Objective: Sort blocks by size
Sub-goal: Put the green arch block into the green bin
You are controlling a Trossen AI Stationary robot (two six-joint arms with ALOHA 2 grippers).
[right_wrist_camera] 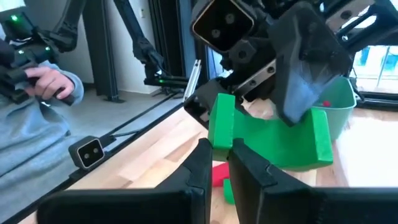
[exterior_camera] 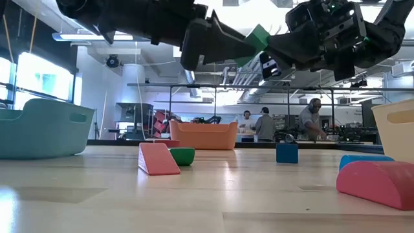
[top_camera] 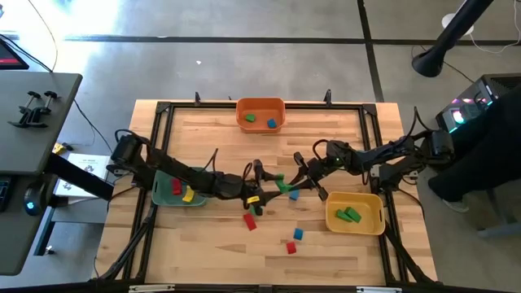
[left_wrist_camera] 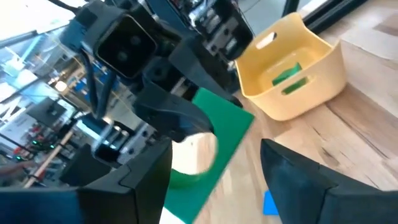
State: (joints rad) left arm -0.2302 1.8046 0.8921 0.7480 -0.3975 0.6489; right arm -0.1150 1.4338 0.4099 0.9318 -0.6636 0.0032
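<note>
A green arch-shaped block (right_wrist_camera: 273, 146) with a half-round cutout (left_wrist_camera: 194, 155) hangs in the air over the table's middle (top_camera: 282, 185). My right gripper (right_wrist_camera: 219, 163), reaching in from the table's right, is shut on it. My left gripper (left_wrist_camera: 217, 183), coming from the left (top_camera: 262, 182), is open. Its fingers (left_wrist_camera: 134, 180) stand one on each side of the same block; I cannot tell whether they touch it. In the low view the block (exterior_camera: 259, 37) shows high between both hands. My right gripper pinches one upright end of the green arch block (right_wrist_camera: 221, 127) between its two fingers. The fingers come about level from the table's right side. The block is lifted clear of the table, and its other end reaches toward my left gripper.
An orange bin (top_camera: 260, 124) stands at the far edge, a teal bin (top_camera: 163, 194) at the left under my left arm, and a yellow bin (top_camera: 355, 226) holding green blocks at the right. Loose red (top_camera: 250, 221), blue (top_camera: 298, 233) and green (top_camera: 253, 199) blocks lie below the grippers.
</note>
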